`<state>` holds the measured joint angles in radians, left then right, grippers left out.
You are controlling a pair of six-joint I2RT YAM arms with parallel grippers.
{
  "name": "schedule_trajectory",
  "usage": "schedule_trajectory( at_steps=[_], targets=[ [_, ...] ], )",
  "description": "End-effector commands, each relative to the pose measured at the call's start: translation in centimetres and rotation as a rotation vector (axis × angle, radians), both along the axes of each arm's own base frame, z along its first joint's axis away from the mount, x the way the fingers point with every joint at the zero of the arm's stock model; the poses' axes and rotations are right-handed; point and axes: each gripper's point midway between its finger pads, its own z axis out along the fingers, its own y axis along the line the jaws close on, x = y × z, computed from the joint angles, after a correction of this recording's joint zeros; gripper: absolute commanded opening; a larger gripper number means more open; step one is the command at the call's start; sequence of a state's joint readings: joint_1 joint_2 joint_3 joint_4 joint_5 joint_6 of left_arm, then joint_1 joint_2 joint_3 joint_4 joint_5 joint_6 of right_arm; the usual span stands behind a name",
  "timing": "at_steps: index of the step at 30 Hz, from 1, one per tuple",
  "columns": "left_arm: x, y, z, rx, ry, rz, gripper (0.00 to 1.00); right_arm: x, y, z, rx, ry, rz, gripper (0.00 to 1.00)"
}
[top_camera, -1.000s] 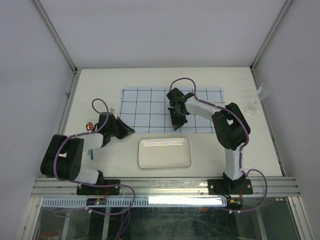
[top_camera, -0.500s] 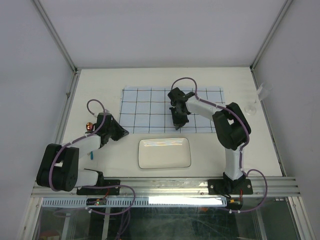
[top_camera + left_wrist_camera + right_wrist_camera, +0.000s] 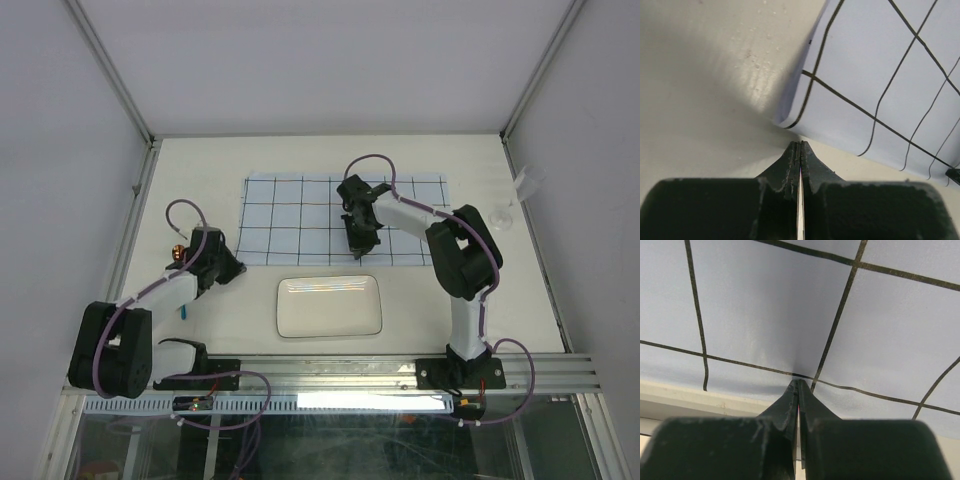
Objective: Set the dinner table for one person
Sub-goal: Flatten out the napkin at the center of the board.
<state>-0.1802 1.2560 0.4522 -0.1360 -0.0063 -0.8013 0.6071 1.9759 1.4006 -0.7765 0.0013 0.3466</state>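
Note:
The dinner table (image 3: 200,180) is a cream-white top with a pale-blue grid cloth (image 3: 300,215) spread at its middle. A white rectangular plate (image 3: 329,305) lies just in front of the cloth. My left gripper (image 3: 238,271) is shut and empty. In the left wrist view its tips (image 3: 800,145) sit just short of the cloth's near-left corner (image 3: 790,124), which lifts slightly off the table (image 3: 700,75). My right gripper (image 3: 358,250) is shut. Its tips (image 3: 799,382) rest on the cloth (image 3: 765,310) near the front edge, and no fold shows between them.
A clear glass (image 3: 503,216) and another small clear item (image 3: 527,183) stand by the right rail. A small orange-red thing (image 3: 178,252) and a small blue thing (image 3: 185,311) lie beside the left arm. Aluminium rails edge the table.
My left arm has drawn back to the left, its gripper leaving the cloth's near-left corner. The right gripper has stayed on the cloth, shifting only slightly.

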Motion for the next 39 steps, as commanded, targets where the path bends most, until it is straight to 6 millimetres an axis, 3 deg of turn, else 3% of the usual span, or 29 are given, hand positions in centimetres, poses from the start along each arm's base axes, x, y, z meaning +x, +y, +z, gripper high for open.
schedule_trajectory(
  at_steps=[1, 5, 12, 16, 19, 20, 21, 24, 25, 31, 39],
  targets=[
    [-0.4, 2.2, 1.0, 0.089, 0.005, 0.044, 0.0, 1.1, -1.6, 2.4, -0.046, -0.07, -0.009, 0.0],
    [1.0, 2.2, 5.1, 0.081, -0.108, 0.057, 0.0, 2.2, -1.6, 4.9, -0.056, -0.13, -0.008, 0.0],
    [3.2, 1.6, 16.0, 0.071, -0.383, 0.0, 0.02, 5.0, -2.2, 12.8, -0.064, -0.316, -0.022, 0.0],
    [3.5, 0.8, 18.9, 0.071, -0.429, -0.066, 0.08, 5.0, -2.8, 15.4, -0.057, -0.377, -0.03, 0.0],
    [3.2, 0.4, 18.8, 0.064, -0.423, -0.102, 0.13, 4.2, -3.2, 15.6, -0.04, -0.394, -0.03, 0.07],
    [3.1, 0.1, 18.5, 0.055, -0.417, -0.114, 0.14, 3.9, -3.4, 15.7, -0.031, -0.402, -0.033, 0.19],
    [2.8, -0.2, 18.0, 0.042, -0.406, -0.125, 0.17, 3.5, -3.6, 15.5, -0.022, -0.406, -0.034, 0.25],
    [2.0, -1.1, 16.6, -0.004, -0.377, -0.164, 0.28, 2.3, -4.4, 15.4, -0.002, -0.431, -0.041, 0.57],
    [1.8, -1.2, 16.2, -0.014, -0.37, -0.167, 0.3, 1.8, -4.7, 15.4, 0.004, -0.433, -0.047, 0.64],
    [0.2, -2.4, 14.9, -0.095, -0.363, -0.197, 0.43, -0.8, -5.9, 14.6, 0.066, -0.434, -0.084, 0.71],
    [-2.6, -3.4, 12.8, -0.156, -0.341, -0.26, 0.51, -4.5, -7.0, 12.2, 0.157, -0.425, -0.166, 0.74]
  ],
)
